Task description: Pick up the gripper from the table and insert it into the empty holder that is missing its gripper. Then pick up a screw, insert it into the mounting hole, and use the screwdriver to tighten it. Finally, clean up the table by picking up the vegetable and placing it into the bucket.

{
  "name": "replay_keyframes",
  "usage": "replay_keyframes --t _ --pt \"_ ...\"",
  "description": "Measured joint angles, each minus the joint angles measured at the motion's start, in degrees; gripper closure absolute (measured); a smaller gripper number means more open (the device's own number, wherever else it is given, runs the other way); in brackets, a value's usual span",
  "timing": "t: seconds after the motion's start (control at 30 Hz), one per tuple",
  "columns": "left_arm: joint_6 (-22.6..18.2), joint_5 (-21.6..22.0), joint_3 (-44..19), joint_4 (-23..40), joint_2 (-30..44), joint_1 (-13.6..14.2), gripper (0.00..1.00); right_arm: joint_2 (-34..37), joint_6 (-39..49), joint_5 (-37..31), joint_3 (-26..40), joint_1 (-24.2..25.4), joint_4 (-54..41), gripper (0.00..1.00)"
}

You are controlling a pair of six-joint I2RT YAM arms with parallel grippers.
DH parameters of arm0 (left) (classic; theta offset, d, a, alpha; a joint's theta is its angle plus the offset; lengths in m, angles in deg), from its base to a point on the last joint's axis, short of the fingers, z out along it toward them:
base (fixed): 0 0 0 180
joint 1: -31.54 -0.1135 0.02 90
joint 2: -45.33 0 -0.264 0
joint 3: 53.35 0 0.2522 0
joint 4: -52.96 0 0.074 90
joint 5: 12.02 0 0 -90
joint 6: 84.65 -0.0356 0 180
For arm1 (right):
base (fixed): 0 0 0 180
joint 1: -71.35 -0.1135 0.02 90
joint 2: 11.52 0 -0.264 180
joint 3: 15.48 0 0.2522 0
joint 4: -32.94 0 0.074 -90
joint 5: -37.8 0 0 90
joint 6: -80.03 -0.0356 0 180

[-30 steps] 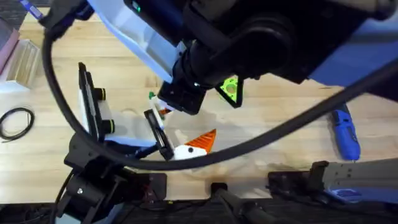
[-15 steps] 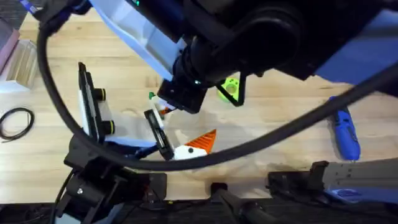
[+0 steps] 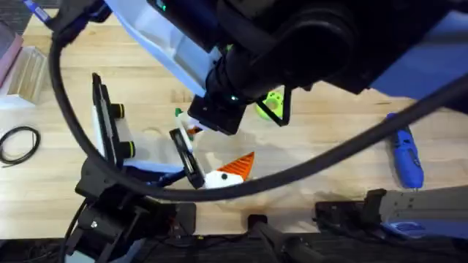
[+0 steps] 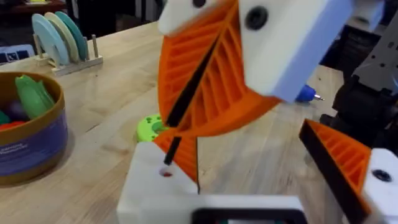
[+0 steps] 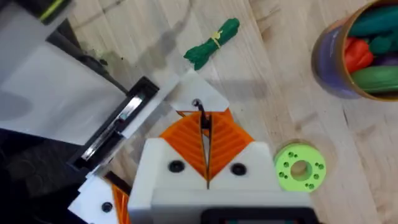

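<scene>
Orange ribbed pads on the right gripper's [image 5: 204, 134] white fingers [image 5: 186, 140] are pressed together, clamped on a thin black screw [image 5: 200, 115] that sticks out past their tips. In the left wrist view the screw [image 4: 186, 93] slants down, its lower end right at a small hole in the top of the boxy white plastic holder [image 4: 155, 186]. A flat orange plastic triangular gripper wedge [image 4: 183, 155] stands seated in that holder, just behind the hole.

Over at the left gripper [image 4: 249, 143], the fingers are spread well apart with nothing between them: the white block on one side, an orange ribbed wedge on a white base on the other.

From the right wrist camera the holder [image 5: 211, 99] sits directly under the pinched screw. Beyond it, the slim, leafy dark green toy vegetable [image 5: 211, 42] lies flat on the pale wooden table [image 3: 146, 80], well apart from the small round bucket [image 5: 329, 56] with its blue-purple wall and tan rim, which has colourful toy pieces inside. A bright green round disc with holes [image 5: 298, 168] lies near the right fingers.

Overhead, the stubby bright blue power screwdriver [image 3: 406, 157] lies on the table's right side, away from both grippers.
</scene>
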Motion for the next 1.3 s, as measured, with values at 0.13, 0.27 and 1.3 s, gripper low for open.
replay_keyframes --t 0.13,0.27,1.3 --pt "0.0 0.0 0.0 0.0 -0.01 0.0 0.015 0.05 0.0 0.0 0.0 0.0 0.0 0.995" --pt "0.0 -0.01 0.0 0.0 0.01 0.0 0.015 0.3 -0.02 0.02 0.0 0.0 0.0 0.995" --pt "0.22 0.41 0.0 0.02 0.01 -0.07 0.015 1.67 -0.02 1.72 0.39 0.02 1.45 0.995"
